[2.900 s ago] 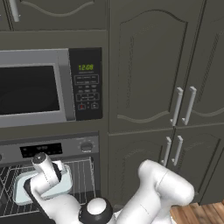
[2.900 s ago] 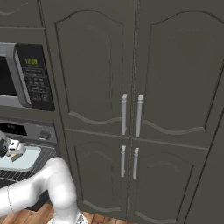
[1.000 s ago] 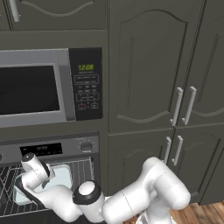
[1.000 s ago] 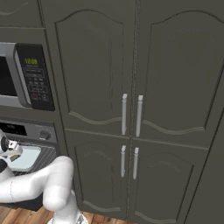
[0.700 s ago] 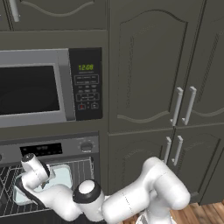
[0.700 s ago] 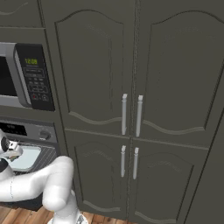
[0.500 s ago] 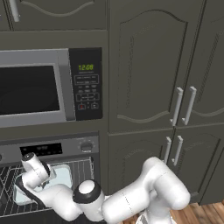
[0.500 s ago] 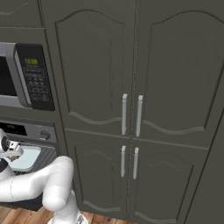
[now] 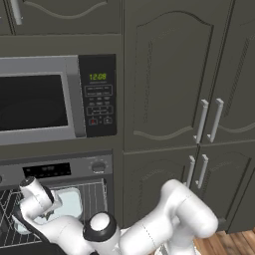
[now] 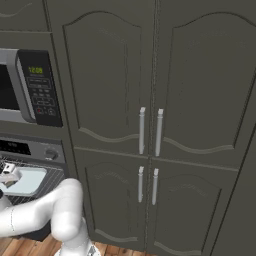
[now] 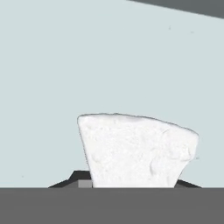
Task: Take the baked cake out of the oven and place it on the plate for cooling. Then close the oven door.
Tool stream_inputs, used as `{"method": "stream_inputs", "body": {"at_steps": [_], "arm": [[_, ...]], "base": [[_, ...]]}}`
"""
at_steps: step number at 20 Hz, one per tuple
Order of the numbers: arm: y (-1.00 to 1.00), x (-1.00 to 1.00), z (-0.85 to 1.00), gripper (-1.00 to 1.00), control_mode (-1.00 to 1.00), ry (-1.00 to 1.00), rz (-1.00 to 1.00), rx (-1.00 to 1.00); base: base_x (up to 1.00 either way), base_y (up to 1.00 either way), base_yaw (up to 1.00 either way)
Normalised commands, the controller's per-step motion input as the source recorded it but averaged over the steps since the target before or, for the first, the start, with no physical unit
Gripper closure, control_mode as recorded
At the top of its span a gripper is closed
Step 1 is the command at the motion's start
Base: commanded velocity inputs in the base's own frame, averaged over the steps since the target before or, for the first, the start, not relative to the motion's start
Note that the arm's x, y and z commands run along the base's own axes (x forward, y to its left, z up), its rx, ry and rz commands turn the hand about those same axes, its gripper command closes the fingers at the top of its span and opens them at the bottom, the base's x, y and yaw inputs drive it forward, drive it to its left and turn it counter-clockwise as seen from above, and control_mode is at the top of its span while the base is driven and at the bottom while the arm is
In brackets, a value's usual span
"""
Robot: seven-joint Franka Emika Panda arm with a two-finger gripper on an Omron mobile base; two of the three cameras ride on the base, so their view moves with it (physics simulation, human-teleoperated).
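The oven [image 9: 60, 169] stands open, and its wire rack [image 9: 94, 191] carries a flat pale whitish-blue tray [image 10: 25, 181]. My arm reaches down and left into the oven. My hand sits over the tray's left part. In the hand view the pale tray surface [image 11: 109, 65] spreads wide. The white lumpy baked cake [image 11: 138, 151] stands between my two dark finger tips, and my gripper [image 11: 131, 183] is shut on it. The lowered oven door is partly in view below the rack.
A silver-framed microwave [image 9: 40, 102] with a green clock sits right above the oven. Tall dark cabinet doors [image 9: 209, 119] with silver handles fill the right side. Wood floor [image 9: 224, 244] shows at the lower right. My own elbow [image 9: 184, 214] bulks in front of the lower cabinets.
Since the earliest frames my hand has moved left and down onto the cake. In the last second the arm has stayed almost still while the fingers came together on the cake.
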Motion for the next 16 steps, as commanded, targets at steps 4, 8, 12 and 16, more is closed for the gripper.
{"method": "stream_inputs", "body": {"at_steps": [4, 8, 12, 16], "arm": [[-0.09, -0.23, 0.39, 1.00, -1.00, 0.00, 0.00, 0.00], [-0.15, -0.26, 0.44, 1.00, -1.00, 0.00, 0.00, 0.00], [-0.22, -0.30, 0.45, 1.00, -1.00, 0.00, 0.00, 0.00], [-0.38, -0.31, 0.39, 1.00, -1.00, 0.03, 0.00, 0.00]], "base": [[0.00, 0.00, 0.00], [0.00, 0.00, 0.00], [0.00, 0.00, 0.00], [0.00, 0.00, 0.00]]}}
